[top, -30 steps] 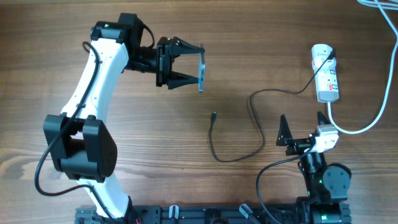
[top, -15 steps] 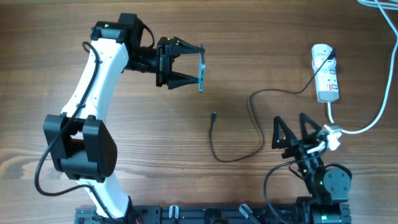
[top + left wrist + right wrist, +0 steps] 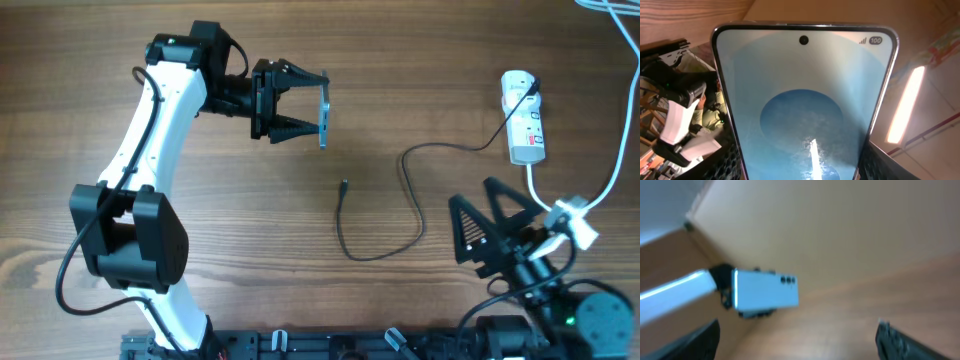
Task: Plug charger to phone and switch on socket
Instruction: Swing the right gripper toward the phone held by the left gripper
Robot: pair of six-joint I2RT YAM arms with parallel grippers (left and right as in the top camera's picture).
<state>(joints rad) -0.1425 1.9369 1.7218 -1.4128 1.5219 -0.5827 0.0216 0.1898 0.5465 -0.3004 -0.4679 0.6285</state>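
Overhead view: the left tool (image 3: 319,105) pinches the phone (image 3: 324,112) across its long edges. The phone appears edge-on here, in the upper middle of the tabletop (image 3: 420,60). In the left wrist view its lit blue screen (image 3: 805,100) faces the camera, with a dark textured finger (image 3: 731,161) visible at each lower corner. The right tool (image 3: 472,195) is at the lower right, its jaws spread wide and holding nothing. In the blurred right wrist view the phone's pale back (image 3: 765,295) is visible. The charger (image 3: 340,212) lies loose in curves on the tabletop. Its connector (image 3: 344,186) rests below the phone and well apart from it, and its plug (image 3: 531,88) sits in the socket (image 3: 524,125) at the upper right. A thick white cord (image 3: 610,185) leaves the socket's near end.
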